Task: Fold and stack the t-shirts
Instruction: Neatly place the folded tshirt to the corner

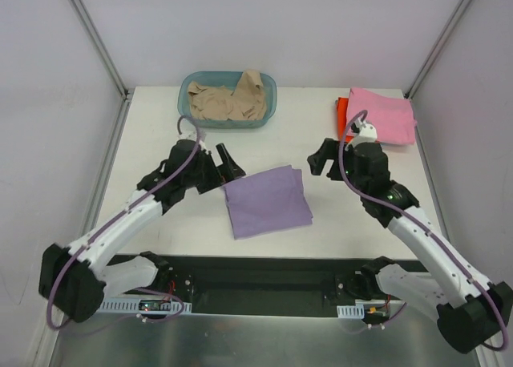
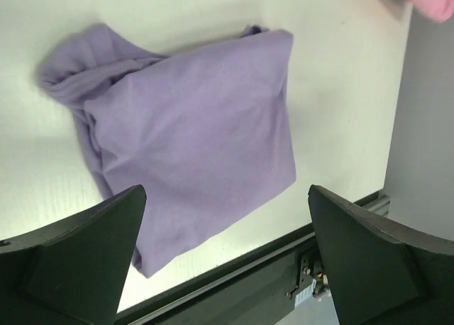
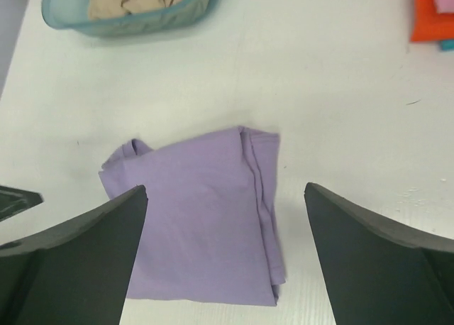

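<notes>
Left jaws: my left gripper (image 1: 224, 165) is spread wide and empty, at the 9 o'clock edge of the lavender tee (image 1: 266, 199).
Right jaws: my right gripper (image 1: 319, 157) is also spread and empty, just off the tee's 2 o'clock corner.
Lavender tee: folded at table centre, with its 10 o'clock corner bunched.
Stack: the pink tee (image 1: 383, 115) lies over the orange-red tee (image 1: 342, 110) at 1 o'clock.
Next, I judge: pinch the tee at its right side with my right gripper alone, while the left draws back.
</notes>
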{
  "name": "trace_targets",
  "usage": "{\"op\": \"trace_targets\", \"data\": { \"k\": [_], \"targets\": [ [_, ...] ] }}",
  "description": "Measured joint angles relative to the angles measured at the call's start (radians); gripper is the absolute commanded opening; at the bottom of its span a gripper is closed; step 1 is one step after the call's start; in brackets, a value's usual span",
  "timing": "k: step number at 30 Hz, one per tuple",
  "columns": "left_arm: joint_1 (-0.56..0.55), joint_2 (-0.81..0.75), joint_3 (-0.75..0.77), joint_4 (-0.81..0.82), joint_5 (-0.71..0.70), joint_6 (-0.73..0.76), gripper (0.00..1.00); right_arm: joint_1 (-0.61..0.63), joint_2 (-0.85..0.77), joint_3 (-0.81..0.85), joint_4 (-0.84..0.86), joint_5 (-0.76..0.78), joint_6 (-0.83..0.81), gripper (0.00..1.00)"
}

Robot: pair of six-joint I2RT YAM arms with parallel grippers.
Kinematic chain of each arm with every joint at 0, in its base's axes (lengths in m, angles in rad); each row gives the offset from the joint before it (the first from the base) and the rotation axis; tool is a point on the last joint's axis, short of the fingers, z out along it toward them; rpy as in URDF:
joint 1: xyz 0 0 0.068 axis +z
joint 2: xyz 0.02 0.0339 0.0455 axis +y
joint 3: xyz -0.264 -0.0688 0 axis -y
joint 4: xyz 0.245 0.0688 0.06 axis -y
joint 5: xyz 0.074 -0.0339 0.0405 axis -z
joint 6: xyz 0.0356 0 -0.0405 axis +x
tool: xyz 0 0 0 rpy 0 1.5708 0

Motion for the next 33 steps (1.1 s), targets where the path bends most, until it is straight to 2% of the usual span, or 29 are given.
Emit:
{"op": "trace_targets", "data": {
  "k": [3, 7, 15, 22, 27, 30, 31, 33],
  "targets": [
    [0.009, -0.153, -0.020, -0.056, -0.092, 0.020, 0.99, -0.005, -0.053, -0.005, -0.016, 0.025, -0.020, 0.97],
    [0.060, -0.256, -0.074, -0.135, -0.172, 0.027, 0.99, -0.007, 0.041, -0.005, -0.060, -0.032, -0.065, 0.97],
    [0.111, -0.245, -0.174, -0.226, -0.190, 0.026, 0.99, 0.032, 0.380, 0.053, -0.132, -0.125, -0.137, 0.97],
    [0.144, -0.231, -0.182, -0.232, -0.189, 0.026, 0.99, 0.135, 0.690, 0.246, -0.171, -0.005, -0.168, 0.97],
    [0.144, -0.235, -0.195, -0.234, -0.189, 0.026, 0.99, 0.138, 0.815, 0.297, -0.196, 0.047, -0.156, 0.98],
    [0.144, -0.239, -0.198, -0.240, -0.189, 0.026, 0.99, 0.138, 0.828, 0.315, -0.201, 0.050, -0.146, 0.89],
    [0.144, -0.240, -0.199, -0.239, -0.189, 0.025, 0.99, 0.138, 0.833, 0.316, -0.200, 0.042, -0.138, 0.81],
    [0.144, -0.241, -0.201, -0.240, -0.189, 0.024, 0.99, 0.135, 0.838, 0.316, -0.195, 0.019, -0.123, 0.76]
  ]
}}
